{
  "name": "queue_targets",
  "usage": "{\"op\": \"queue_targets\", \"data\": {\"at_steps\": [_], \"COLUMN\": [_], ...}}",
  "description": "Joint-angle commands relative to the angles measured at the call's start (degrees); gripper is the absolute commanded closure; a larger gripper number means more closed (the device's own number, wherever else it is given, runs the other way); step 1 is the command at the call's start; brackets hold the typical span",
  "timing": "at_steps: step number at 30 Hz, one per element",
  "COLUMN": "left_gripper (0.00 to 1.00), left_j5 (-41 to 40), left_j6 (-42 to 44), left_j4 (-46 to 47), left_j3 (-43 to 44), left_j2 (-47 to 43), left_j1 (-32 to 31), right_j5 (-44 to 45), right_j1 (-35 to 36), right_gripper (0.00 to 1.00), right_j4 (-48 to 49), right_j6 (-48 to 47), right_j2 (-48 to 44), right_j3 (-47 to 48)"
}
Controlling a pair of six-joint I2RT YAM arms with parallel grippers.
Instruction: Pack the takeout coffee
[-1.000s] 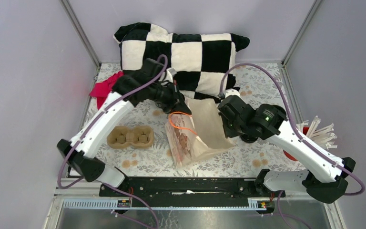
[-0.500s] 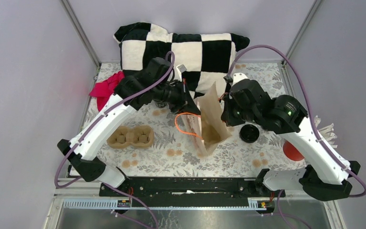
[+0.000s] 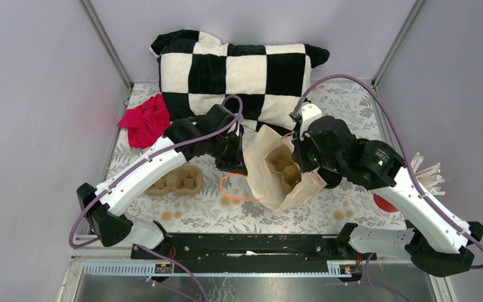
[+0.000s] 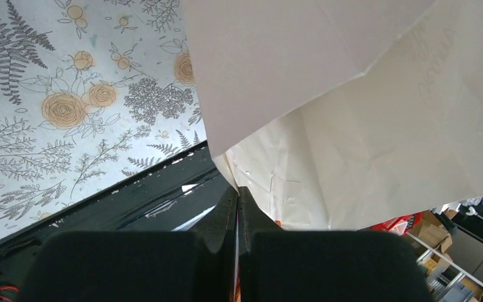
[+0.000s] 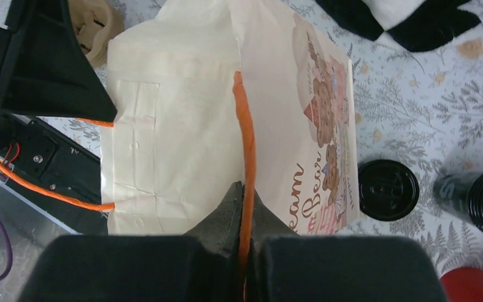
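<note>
A cream paper bag [image 3: 270, 189] stands in the middle of the table with its mouth pulled open. A brown pulp carrier [image 3: 283, 165] shows inside it. My left gripper [image 4: 237, 192] is shut on the bag's left paper edge [image 4: 251, 170]. My right gripper [image 5: 245, 189] is shut on the bag's orange handle [image 5: 246, 126] at the far side. One loose round black cup lid [image 5: 388, 189] lies on the table just right of the bag. In the top view my right arm hides most of it.
A second pulp carrier [image 3: 176, 181] lies left of the bag. A red cup [image 3: 385, 200] of white straws [image 3: 424, 173] stands at the right. A checkered pillow [image 3: 245, 72] and a red cloth [image 3: 144, 119] lie at the back. A black ribbed thing [image 5: 478, 201] lies by the lid.
The bag already stood upright a moment ago; both grippers have since drawn its mouth apart. The left arm has swung nearer.
</note>
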Motion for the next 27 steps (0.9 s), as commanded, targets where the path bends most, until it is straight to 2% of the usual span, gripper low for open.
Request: {"op": "queue_targets", "data": {"at_steps": [1, 3, 5, 7, 10, 11, 13, 15, 17, 19, 21, 22, 23, 24, 27], "left_gripper": [1.00, 1.00, 1.00, 1.00, 1.00, 1.00, 1.00, 1.00, 1.00, 1.00, 1.00, 1.00, 1.00, 1.00, 1.00], "left_j5": [-0.49, -0.42, -1.49, -2.60, 1.86, 2.33, 2.91, 5.36, 7.16, 6.01, 11.61, 14.25, 14.47, 13.23, 10.80], "left_j6": [3.02, 2.06, 0.37, -0.14, 2.52, 4.09, 5.89, 4.53, 2.73, 2.15, 2.33, 2.21, 1.92, 1.49, 2.89], "left_j4": [2.17, 2.46, 2.12, 1.61, -4.09, -6.85, -9.96, -8.69, -6.67, -8.75, -11.00, -11.06, -11.03, -11.62, -19.83], "left_j3": [5.72, 8.90, 8.44, 4.22, -1.37, -0.14, 7.97, 16.19, 19.05, 15.12, 7.86, 7.30, 9.86, 14.00, 28.96], "left_j2": [-2.10, -3.21, -4.39, -4.95, -0.34, 1.90, 3.11, 1.76, 0.66, 1.41, 3.79, 3.87, 3.37, 2.86, 5.73], "left_j1": [-1.27, -1.70, -1.70, -0.99, 4.94, 5.71, 4.91, 4.50, 4.85, 6.74, 11.15, 12.51, 12.78, 12.86, 15.06], "right_j5": [-3.70, -5.66, -8.86, -9.81, -5.64, -5.88, -7.04, -7.70, -7.02, -6.26, -10.30, -14.20, -16.84, -17.31, -18.64], "right_j1": [0.46, 0.41, 0.46, 0.45, 0.38, 0.37, 0.37, 0.35, 0.37, -0.08, -4.43, -7.57, -9.37, -9.69, -9.74], "right_gripper": [1.00, 1.00, 1.00, 1.00, 1.00, 1.00, 1.00, 1.00, 1.00, 1.00, 1.00, 1.00, 1.00, 1.00, 1.00], "right_j4": [6.60, 7.83, 9.09, 9.74, 11.52, 11.02, 8.09, 3.27, 0.16, 1.89, 2.94, 0.53, -3.15, -7.77, -22.55], "right_j6": [-6.07, -5.48, -3.61, -1.42, 2.33, 2.90, 4.22, 6.60, 9.22, 12.14, 13.28, 13.97, 14.27, 14.62, 16.48], "right_j2": [-3.19, -4.04, -4.17, -3.72, -3.11, -2.30, -0.55, 1.79, 3.18, 2.70, 3.96, 5.73, 7.97, 10.47, 18.67], "right_j3": [0.75, 2.48, 2.46, -1.97, -11.04, -10.42, -3.70, 5.68, 10.08, 4.76, -1.01, 0.13, 3.68, 12.21, 31.08]}}
